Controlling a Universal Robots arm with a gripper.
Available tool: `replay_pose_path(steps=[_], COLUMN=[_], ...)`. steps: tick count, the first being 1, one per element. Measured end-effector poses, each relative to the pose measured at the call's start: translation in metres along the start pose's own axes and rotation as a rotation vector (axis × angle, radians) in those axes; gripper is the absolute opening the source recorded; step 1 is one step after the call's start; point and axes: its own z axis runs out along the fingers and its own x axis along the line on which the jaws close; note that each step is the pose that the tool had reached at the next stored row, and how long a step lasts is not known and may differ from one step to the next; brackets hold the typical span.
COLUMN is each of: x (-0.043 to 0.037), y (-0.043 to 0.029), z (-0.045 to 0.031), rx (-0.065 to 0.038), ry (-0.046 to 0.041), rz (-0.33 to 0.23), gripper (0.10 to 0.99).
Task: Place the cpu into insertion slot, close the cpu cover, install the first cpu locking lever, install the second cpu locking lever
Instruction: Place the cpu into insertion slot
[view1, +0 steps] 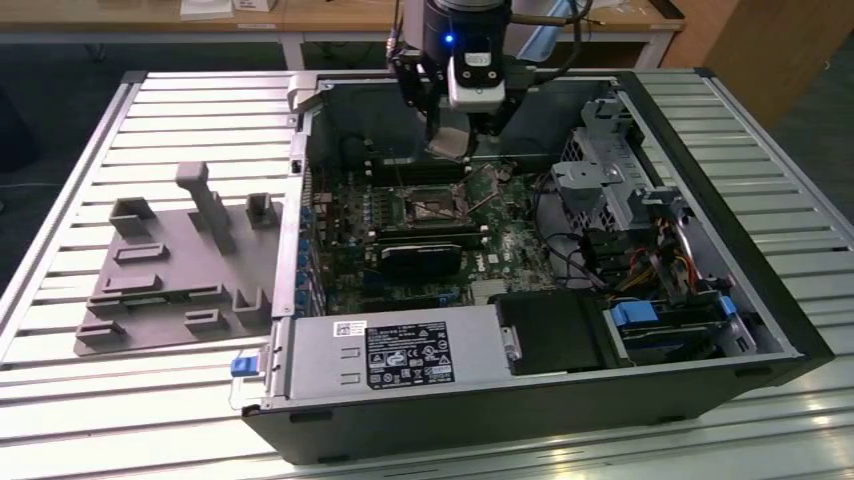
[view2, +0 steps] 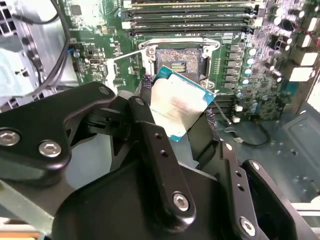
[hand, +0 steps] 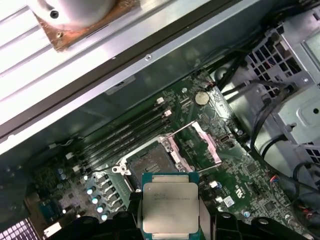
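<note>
Near one insertion slot (hand: 150, 162); one gripper (view2: 175, 112) clamps one cpu (hand: 170, 206).

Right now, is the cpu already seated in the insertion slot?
No: in the first wrist view the cpu is clamped in the gripper, apart from the empty insertion slot.

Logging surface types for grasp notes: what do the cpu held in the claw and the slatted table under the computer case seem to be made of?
The cpu: a dull silvery-grey metal lid with a soft sheen, sitting on a thin green-edged board, probably circuit laminate. The table: pale metal slats, likely aluminium, judging by the bright brushed glare running along them.
</note>
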Motion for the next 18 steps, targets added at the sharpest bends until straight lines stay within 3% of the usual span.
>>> replay_pose_path(steps=[18], x=[-0.0001], y=[-0.0008], z=[0.0086], rx=[-0.004], ry=[-0.0195], rz=[0.214], gripper=[0.537])
